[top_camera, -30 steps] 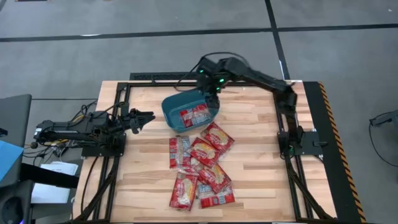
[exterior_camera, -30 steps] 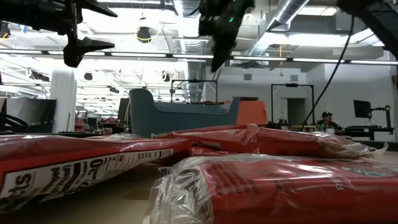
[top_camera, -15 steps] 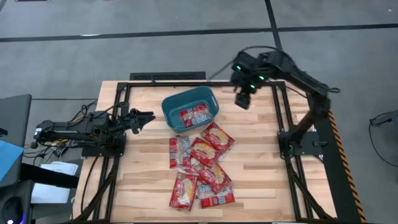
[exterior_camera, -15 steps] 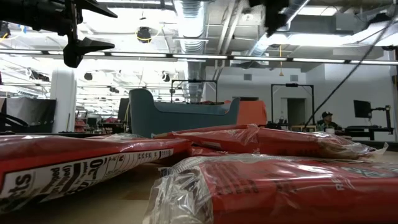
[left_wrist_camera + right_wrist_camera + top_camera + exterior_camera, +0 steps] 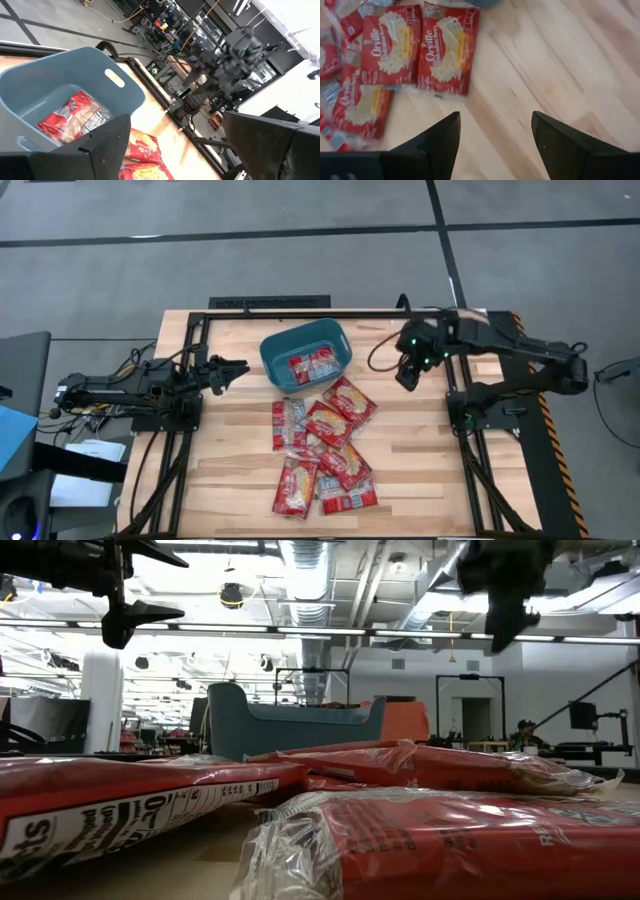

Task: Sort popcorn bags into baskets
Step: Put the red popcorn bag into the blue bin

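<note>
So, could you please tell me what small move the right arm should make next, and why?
Probably swing the right claw toward the nearest popcorn bag and lower onto it. The claw is open and empty, over bare wood beside the pile, and the teal basket holds only one bag so far. The left claw waits by the basket.

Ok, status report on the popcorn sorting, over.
Right gripper open, empty, right of the basket. Left gripper open, waiting left of it. One popcorn bag binned; pile on the table. Nothing blocking.
</note>
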Controlling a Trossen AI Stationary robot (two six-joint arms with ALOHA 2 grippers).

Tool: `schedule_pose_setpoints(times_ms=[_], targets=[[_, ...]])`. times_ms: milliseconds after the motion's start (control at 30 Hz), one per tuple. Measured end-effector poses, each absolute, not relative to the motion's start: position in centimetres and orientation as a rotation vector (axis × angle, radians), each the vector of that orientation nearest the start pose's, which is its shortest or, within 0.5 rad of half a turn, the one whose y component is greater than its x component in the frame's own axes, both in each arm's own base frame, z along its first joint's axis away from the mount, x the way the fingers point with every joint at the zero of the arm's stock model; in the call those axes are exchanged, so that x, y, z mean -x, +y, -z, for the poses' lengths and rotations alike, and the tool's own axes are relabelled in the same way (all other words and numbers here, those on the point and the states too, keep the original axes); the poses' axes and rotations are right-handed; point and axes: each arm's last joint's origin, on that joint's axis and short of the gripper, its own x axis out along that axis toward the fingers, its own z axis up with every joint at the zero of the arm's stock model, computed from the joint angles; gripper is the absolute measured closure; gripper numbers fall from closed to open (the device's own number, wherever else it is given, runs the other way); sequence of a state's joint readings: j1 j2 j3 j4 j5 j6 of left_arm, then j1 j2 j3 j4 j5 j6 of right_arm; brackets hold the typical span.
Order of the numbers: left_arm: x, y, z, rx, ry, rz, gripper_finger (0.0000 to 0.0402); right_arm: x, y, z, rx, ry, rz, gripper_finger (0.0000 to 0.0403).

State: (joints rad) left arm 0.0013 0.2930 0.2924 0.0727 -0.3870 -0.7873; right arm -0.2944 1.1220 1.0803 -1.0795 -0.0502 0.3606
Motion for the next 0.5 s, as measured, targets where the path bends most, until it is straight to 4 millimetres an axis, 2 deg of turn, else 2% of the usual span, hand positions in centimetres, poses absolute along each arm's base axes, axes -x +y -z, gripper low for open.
schedule_pose_setpoints(times_ms=[167,267,500], targets=[[-10.7,1.1,-24.9,0.795,-0.202,-0.337,0.0098,-20.2,-5.6,-25.7,-0.518,0.985,0.404,0.0133],[-10.6,1.1,-26.1,0.747,-0.178,-0.353,0.0098,-21.6,-6.0,-23.3,-0.515,0.952,0.397,0.0133],[-10.5,1.2,-29.4,0.614,-0.025,-0.429,0.0098,-24.9,-6.9,-19.3,-0.520,0.987,0.403,0.0133]])
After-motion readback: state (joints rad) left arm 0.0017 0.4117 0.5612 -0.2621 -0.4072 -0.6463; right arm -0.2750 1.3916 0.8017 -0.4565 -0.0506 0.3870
